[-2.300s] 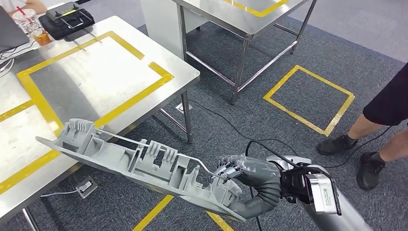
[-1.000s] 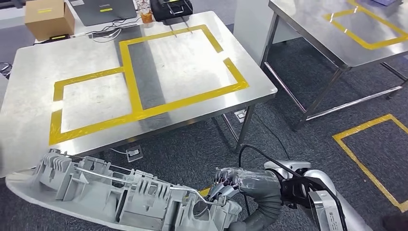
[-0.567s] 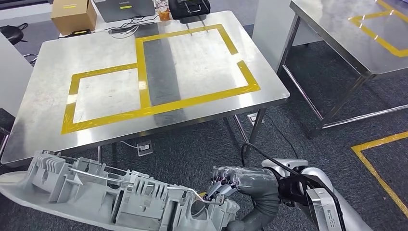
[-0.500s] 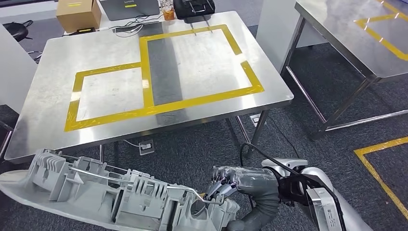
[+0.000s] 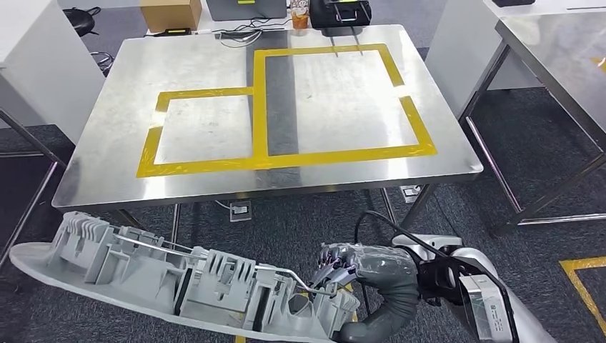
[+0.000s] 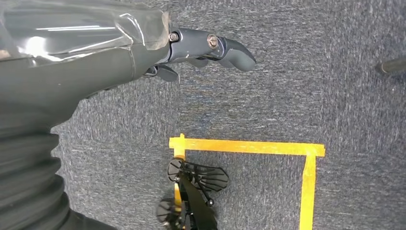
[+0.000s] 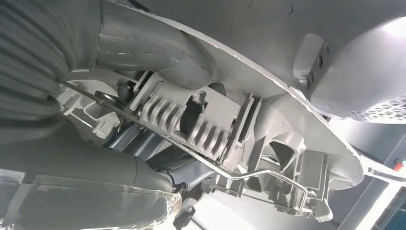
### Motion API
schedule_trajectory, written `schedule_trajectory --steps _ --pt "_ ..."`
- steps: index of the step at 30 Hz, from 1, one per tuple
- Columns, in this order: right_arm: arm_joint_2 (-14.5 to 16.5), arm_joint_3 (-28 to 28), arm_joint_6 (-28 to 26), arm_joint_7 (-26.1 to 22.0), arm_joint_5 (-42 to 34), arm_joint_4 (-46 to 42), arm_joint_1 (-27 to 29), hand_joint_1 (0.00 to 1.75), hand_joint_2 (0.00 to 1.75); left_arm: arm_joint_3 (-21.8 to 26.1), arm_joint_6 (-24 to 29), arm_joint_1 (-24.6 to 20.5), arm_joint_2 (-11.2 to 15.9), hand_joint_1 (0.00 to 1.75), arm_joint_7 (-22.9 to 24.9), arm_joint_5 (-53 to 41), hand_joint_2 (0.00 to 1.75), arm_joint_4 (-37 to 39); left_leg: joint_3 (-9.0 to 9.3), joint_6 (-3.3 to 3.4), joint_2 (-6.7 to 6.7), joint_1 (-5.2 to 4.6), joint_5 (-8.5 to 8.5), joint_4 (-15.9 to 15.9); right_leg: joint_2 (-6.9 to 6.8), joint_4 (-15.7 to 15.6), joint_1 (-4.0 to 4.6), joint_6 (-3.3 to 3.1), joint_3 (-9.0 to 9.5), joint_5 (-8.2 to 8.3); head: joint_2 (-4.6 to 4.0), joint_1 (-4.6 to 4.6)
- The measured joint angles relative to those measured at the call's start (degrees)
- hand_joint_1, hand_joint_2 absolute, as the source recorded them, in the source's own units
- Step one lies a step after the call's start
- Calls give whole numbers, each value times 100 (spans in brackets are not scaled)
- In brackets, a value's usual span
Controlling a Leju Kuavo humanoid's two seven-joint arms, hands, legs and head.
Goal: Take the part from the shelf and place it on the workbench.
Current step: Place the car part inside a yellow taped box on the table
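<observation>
The part [image 5: 179, 286] is a long grey plastic moulding with ribs and a thin metal rod along it. It hangs low at the left front, over the carpet and short of the workbench's near edge. My right hand [image 5: 350, 268] grips its right end, fingers curled around the rod. Up close, the part [image 7: 215, 120] lies across my right hand [image 7: 119, 191]. The workbench [image 5: 107, 164] is a steel table marked with yellow tape rectangles, straight ahead. My left hand [image 6: 201, 48] hangs above the carpet and holds nothing, its fingers loosely apart.
A cardboard box [image 5: 170, 14], a laptop [image 5: 246, 8], a cup [image 5: 299, 18] and a black device [image 5: 339, 11] stand along the workbench's far edge. A second steel table [image 5: 557, 50] stands at the right, a white cabinet [image 5: 36, 64] at the left. A black cable [image 5: 371, 221] loops beside my right arm.
The camera has turned, so the workbench now sits square ahead and nearer the middle. The part stays in my right hand in the same grip.
</observation>
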Motion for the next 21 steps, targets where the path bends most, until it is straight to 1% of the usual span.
schedule_trajectory --steps 1,2,3,4,6,7,8,10,11,12,13,14,15,16,17,18,20,21 --pt "-2 -1 -1 1 -15 1 -4 175 175 1 3 1 2 0 -1 -2 175 1 -7 -38 -30 -3 -28 35 6 -362 -12 9 163 148 0 3" --pt "-4 -1 -1 1 -33 2 -7 175 175 1 6 3 3 0 -5 -3 175 0 -20 -74 -50 -8 -50 62 11 -603 -13 -18 274 241 0 7" --pt "-6 -1 -2 1 -48 3 -10 175 175 2 7 7 4 0 -9 -5 175 -1 -31 -104 -60 -15 -63 76 16 -677 2 -74 307 266 0 8" --pt "-7 -1 -2 1 -61 4 -11 175 175 2 3 12 3 0 -14 -7 175 -2 -38 -131 -66 -17 -69 82 24 -679 20 -136 312 276 0 8" --pt "-9 -2 -2 0 -78 5 -23 175 175 2 -22 19 4 0 -22 -8 175 -6 -53 -178 -51 8 -104 114 24 -679 10 -218 315 283 0 4" --pt "-9 -4 -2 0 -86 5 -29 175 175 2 -38 20 7 0 -27 -8 175 -8 -103 -208 -27 20 -184 229 24 -684 -2 -254 327 283 0 -8" --pt "-9 -5 -2 0 -94 5 -33 175 175 2 -51 21 11 0 -33 -9 175 -9 -209 -238 2 29 -320 463 23 -688 -13 -279 338 280 0 -20" --pt "-9 -7 -2 1 -104 5 -29 175 175 2 -62 22 14 0 -41 -15 175 -9 -560 -282 57 35 -663 1192 22 -687 6 -309 346 271 0 -40" --pt "-9 -6 -2 2 -105 5 -26 175 175 2 -63 22 14 0 -43 -20 175 -8 -737 -289 71 37 -781 1537 22 -686 18 -313 346 268 0 -39" --pt "-9 -5 -2 2 -106 5 -24 175 175 2 -63 22 12 0 -44 -22 175 -8 -838 -283 79 35 -802 1714 21 -686 32 -317 349 265 0 -39" --pt "-8 -4 -2 2 -107 5 -25 175 175 2 -63 22 11 0 -44 -25 175 -8 -833 -262 83 31 -718 1672 21 -686 49 -321 356 262 0 -38" --pt "-8 -4 -2 1 -107 5 -26 175 175 2 -63 22 11 0 -45 -25 175 -8 -713 -222 86 21 -547 1409 22 -687 66 -324 367 259 0 -38" --pt "-8 -5 -2 1 -107 5 -29 175 175 2 -63 22 14 0 -46 -25 175 -9 -509 -162 88 2 -344 997 24 -689 83 -326 379 257 0 -38" --pt "-8 -6 -2 1 -107 5 -31 175 175 3 -63 20 21 0 -47 -26 175 -13 -313 -96 102 -23 -203 609 24 -691 106 -325 388 254 0 -33" --pt "-8 -7 -2 1 -107 5 -31 175 175 3 -62 18 26 0 -52 -28 175 -16 -172 -41 117 -53 -121 324 23 -694 114 -319 391 251 0 -33" --pt "-8 -7 -2 3 -107 5 -31 175 175 3 -60 19 30 0 -58 -33 175 -20 -99 -3 129 -80 -100 172 19 -698 116 -310 391 249 0 -31" --pt "-8 -8 -2 5 -110 2 -32 175 175 3 -54 21 36 0 -75 -45 175 -28 -71 27 132 -109 -112 101 7 -724 110 -272 400 244 0 -37" --pt "-8 -11 -2 7 -111 -1 -32 175 175 2 -54 24 37 0 -83 -54 175 -30 -24 36 126 -98 -90 46 5 -716 112 -253 402 235 0 -35"
